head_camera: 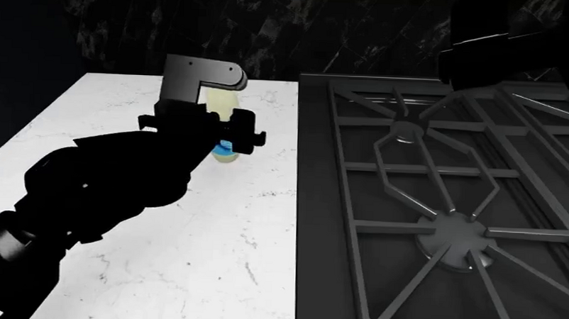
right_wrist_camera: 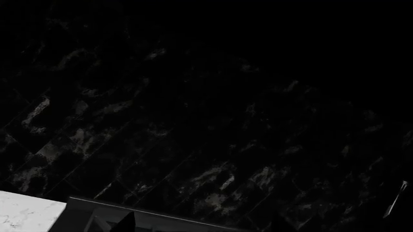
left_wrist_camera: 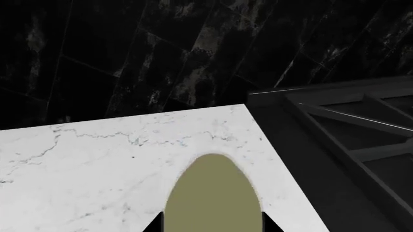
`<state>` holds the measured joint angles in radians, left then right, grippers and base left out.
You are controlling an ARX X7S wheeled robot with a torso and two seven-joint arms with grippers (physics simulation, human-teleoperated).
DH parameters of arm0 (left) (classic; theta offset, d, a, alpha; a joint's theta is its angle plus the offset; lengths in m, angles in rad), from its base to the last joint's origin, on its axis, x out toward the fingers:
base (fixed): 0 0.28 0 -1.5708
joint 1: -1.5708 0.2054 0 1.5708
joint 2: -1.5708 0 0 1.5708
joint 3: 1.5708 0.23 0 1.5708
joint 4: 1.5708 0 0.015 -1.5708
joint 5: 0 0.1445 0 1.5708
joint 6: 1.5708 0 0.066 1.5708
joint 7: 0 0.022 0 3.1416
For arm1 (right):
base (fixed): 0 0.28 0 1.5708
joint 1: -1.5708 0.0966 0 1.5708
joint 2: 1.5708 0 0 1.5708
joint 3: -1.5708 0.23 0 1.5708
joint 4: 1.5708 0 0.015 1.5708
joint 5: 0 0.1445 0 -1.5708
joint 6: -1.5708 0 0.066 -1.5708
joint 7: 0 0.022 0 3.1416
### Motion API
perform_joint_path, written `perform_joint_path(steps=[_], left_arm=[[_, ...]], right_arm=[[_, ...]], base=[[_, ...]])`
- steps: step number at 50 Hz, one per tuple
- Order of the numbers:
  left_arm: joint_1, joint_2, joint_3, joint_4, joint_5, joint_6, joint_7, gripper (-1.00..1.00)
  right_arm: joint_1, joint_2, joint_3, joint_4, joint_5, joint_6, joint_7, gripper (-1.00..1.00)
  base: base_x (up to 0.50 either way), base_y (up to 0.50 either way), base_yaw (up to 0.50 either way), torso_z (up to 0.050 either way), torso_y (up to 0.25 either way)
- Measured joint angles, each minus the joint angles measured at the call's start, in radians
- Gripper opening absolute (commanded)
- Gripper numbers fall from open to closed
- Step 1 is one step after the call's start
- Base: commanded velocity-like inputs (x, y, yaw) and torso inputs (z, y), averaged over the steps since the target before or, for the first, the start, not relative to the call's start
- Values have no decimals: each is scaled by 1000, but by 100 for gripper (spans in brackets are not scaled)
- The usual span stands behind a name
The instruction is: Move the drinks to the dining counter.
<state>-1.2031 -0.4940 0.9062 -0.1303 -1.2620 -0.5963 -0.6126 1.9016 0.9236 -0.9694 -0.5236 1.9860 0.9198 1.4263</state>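
Observation:
The cream bottle (head_camera: 226,153) with a blue label stands upright near the right edge of a white marble-look top (head_camera: 122,196) beside a stove. My left gripper (head_camera: 225,132) is shut on this bottle. In the left wrist view the bottle's olive-cream body (left_wrist_camera: 213,193) fills the gap between the two dark fingertips of the left gripper (left_wrist_camera: 212,226). Whether the bottle's base rests on the top or hangs just above it I cannot tell. My right gripper (right_wrist_camera: 201,224) is open and empty, up over the stove's far right corner (head_camera: 478,38). The other drinks and the dining counter are out of view.
A black gas stove with cast grates (head_camera: 435,207) lies flush against the white top's right edge. A dark marble tiled wall (head_camera: 299,32) runs behind both. The white top's left edge (head_camera: 20,143) drops into darkness.

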Motion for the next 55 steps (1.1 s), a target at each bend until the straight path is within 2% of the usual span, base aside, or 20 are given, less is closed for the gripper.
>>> perform_joint_path(steps=[8, 14, 21, 37, 45, 55], left_arm=[[4, 0, 0, 3, 8, 6, 1, -100], [-5, -30, -11, 80, -31, -11, -34, -100], [-100, -104, -52, 242, -149, -99, -138, -100], [-405, -248, -138, 519, -532, -300, -404, -100], [-460, -294, -166, 581, -615, -326, -454, -100], [-488, -320, -179, 617, -663, -339, -480, -100]], right_arm=[[-1, 3, -3, -2, -2, -4, -2, 100], [3, 8, -5, -6, 4, -4, 2, 100], [13, 11, -4, -13, 17, -6, 8, 100], [52, 16, -7, -21, 53, 12, 17, 100], [59, 18, -10, -23, 63, 13, 17, 100], [60, 21, -13, -25, 74, 7, 17, 100]], base=[[0, 0, 0, 0, 0], [0, 0, 0, 0, 2], [0, 0, 0, 0, 0], [0, 0, 0, 0, 1], [-34, -1, 0, 0, 0], [-500, -8, 0, 0, 1]])
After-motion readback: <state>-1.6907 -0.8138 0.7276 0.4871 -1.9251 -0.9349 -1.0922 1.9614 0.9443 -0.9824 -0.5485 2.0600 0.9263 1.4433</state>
